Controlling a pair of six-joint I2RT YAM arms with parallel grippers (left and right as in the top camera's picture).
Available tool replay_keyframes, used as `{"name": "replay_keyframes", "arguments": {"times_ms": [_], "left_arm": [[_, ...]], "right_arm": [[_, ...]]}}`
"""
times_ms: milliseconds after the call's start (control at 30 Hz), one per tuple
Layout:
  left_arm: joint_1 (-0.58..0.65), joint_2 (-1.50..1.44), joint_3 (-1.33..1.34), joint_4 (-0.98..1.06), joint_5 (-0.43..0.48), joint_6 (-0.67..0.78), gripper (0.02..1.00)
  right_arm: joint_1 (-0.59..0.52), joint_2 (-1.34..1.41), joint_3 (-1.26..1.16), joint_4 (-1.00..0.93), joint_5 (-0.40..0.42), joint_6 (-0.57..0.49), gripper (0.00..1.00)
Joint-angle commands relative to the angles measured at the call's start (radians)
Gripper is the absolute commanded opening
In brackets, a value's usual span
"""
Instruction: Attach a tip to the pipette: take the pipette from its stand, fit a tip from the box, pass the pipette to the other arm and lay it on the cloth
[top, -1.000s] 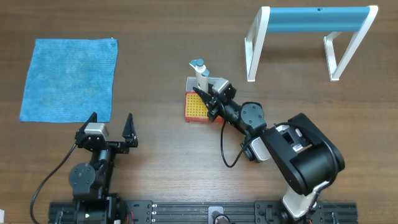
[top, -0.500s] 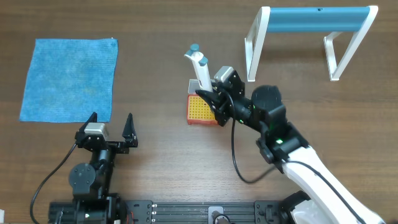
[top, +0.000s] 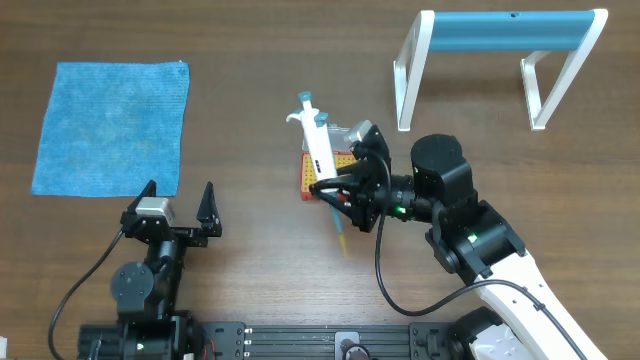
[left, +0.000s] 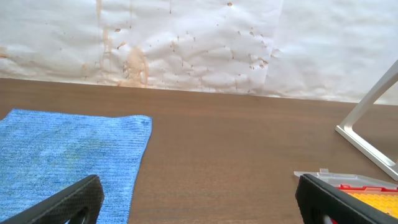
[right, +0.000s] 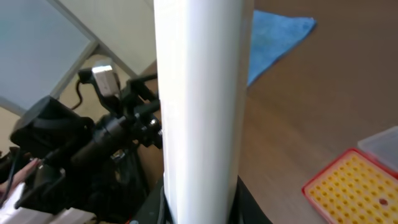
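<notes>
On my left the blue cloth (top: 110, 128) lies flat, and just off its near right corner my left gripper (top: 180, 195) sits by its base with its fingers spread wide, nothing between them. Toward the middle, my right gripper (top: 345, 195) is clenched on the white pipette (top: 318, 145), held tilted above the orange tip box (top: 303, 178). The white-and-blue stand (top: 505, 35) is far right.

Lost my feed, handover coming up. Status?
Right gripper shut on pipette, raised beside tip box, tip apparently fitted. Left gripper open, near cloth. Nothing between them.
</notes>
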Motion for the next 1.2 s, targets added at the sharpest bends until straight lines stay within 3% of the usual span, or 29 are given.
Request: {"name": "replay_keyframes", "arguments": {"times_ms": [33,100,167,200,267,367,467,567,633,700,767,867,933,1100,1200], "left_arm": [[-0.005,-0.005,-0.003,0.001,0.035,-0.032,0.998],[-0.005,-0.005,-0.003,0.047,0.464,-0.373,0.996],[-0.005,-0.005,-0.003,0.142,0.699,-0.802,0.996],[-0.005,-0.005,-0.003,0.158,0.740,-1.091,0.998],[-0.005,-0.005,-0.003,0.160,0.656,-1.259,0.996],[-0.005,0.008,-0.003,0.297,0.399,-1.350,0.996],[-0.006,0.160,0.040,0.508,0.430,-1.377,0.996],[-0.006,0.427,0.198,0.650,0.599,-1.318,0.996],[-0.005,0.647,0.352,0.767,0.831,-1.219,0.996],[-0.006,0.841,0.488,0.854,1.067,-1.211,0.996],[-0.018,0.961,0.559,0.935,1.169,-1.218,0.982],[-0.140,1.086,0.591,1.098,1.141,-1.210,0.985],[-0.254,1.185,0.591,1.180,1.057,-1.172,0.985],[-0.346,1.250,0.593,1.181,0.930,-1.102,0.985],[-0.353,1.250,0.593,1.187,0.907,-1.102,0.985]], "right_arm": [[0.004,-0.006,0.010,0.045,-0.039,0.083,0.080],[0.004,-0.006,0.010,0.057,-0.039,0.105,0.082],[0.004,-0.006,0.010,0.066,-0.038,0.128,0.080],[0.004,-0.006,0.010,0.079,-0.039,0.152,0.082],[0.004,-0.006,0.010,0.091,-0.039,0.171,0.080],[0.004,-0.006,0.010,0.094,-0.031,0.171,0.082],[0.004,-0.006,0.010,0.112,-0.032,0.171,0.080],[0.003,-0.006,0.010,0.126,-0.032,0.171,0.080],[0.003,-0.006,0.010,0.127,-0.032,0.171,0.084],[0.003,-0.006,0.010,0.127,-0.032,0.171,0.080],[0.003,-0.006,0.010,0.127,-0.033,0.180,0.080],[0.003,-0.006,0.010,0.127,-0.090,0.217,0.080],[0.003,-0.006,0.010,0.127,-0.185,0.247,0.080],[0.003,-0.006,0.010,0.127,-0.278,0.257,0.080],[0.003,-0.006,0.010,0.122,-0.329,0.257,0.082]]}}
